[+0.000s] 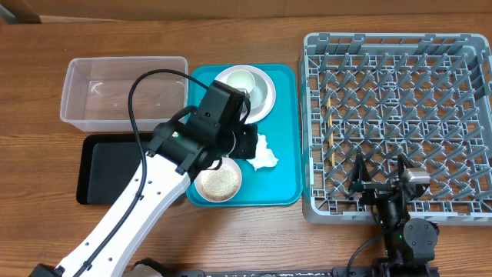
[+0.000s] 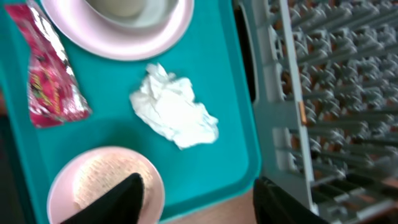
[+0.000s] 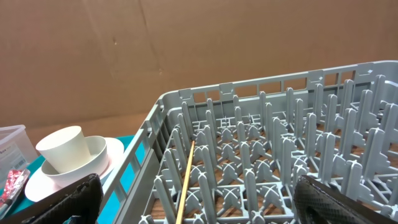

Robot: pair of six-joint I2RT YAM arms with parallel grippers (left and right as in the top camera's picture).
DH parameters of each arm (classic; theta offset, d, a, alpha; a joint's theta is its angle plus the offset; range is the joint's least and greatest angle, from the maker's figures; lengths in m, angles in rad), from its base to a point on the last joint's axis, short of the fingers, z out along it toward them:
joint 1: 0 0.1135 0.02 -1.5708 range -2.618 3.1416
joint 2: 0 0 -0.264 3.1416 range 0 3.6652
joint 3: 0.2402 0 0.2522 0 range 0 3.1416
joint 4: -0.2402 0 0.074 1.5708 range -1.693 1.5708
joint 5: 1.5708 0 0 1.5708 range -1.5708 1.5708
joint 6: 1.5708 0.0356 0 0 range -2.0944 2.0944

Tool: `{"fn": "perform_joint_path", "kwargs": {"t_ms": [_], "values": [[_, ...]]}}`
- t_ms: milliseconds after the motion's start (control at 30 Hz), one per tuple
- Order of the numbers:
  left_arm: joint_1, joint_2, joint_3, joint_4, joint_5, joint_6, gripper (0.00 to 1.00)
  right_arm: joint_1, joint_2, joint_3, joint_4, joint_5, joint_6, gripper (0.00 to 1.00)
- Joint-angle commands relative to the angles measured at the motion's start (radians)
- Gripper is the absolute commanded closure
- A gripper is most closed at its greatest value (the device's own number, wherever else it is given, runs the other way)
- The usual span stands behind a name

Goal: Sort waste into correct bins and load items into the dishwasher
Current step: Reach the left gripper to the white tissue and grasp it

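clear tub [image 1: 123, 92] sits at 10 o'clock on the table, black tray [image 1: 104, 165] just beside it at 8. left gripper [image 2: 199, 202] hangs over the teal tray [image 1: 286, 165], jaws apart w/ nothing btwn them. on that tray: red wrapper [image 2: 50, 71] at the 9 o'clock edge, pink bowl [image 2: 102, 183] w/ rice at 7, tissue [image 2: 174, 109] near centre, plate [image 2: 155, 37] at 12 carrying the grey bowl [image 3: 90, 158] and cup [image 3: 62, 148].

risks as i see them: one finger [image 2: 121, 196] is right over the pink bowl's rim, so a straight drop could clip it & scatter rice. tissue is soft, so a shallow pinch may only drag it. wrapper is flat & slick, pads could skate off. the bins sit side by side, so it's easy to release over the wrong one.

dish rack [image 1: 400, 115] is at 3 o'clock. right gripper [image 3: 205, 205] is at its 6 o'clock edge, jaws wide, empty. cup looks loose in the bowl, so lifting the stack tilted could tip it out.
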Motion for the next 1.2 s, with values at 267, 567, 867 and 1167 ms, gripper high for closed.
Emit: {"fn": "perform_joint_path", "kwargs": {"t_ms": [267, 567, 867, 1167], "values": [[-0.002, 0.148, 0.018, 0.04, -0.086, 0.012, 0.12, 0.001, -0.012, -0.01, 0.006, -0.005, -0.003, 0.0], [-0.002, 0.217, 0.018, 0.084, -0.134, 0.043, 0.09, 0.001, -0.012, -0.01, 0.006, -0.005, -0.003, 0.0], [-0.001, 0.303, 0.018, 0.096, -0.164, 0.069, 0.06, 0.001, -0.012, -0.01, 0.006, -0.005, -0.003, 0.0], [-0.002, 0.434, 0.018, 0.136, -0.159, 0.069, 0.23, 0.001, -0.012, -0.01, 0.006, -0.005, -0.003, 0.0]]}}
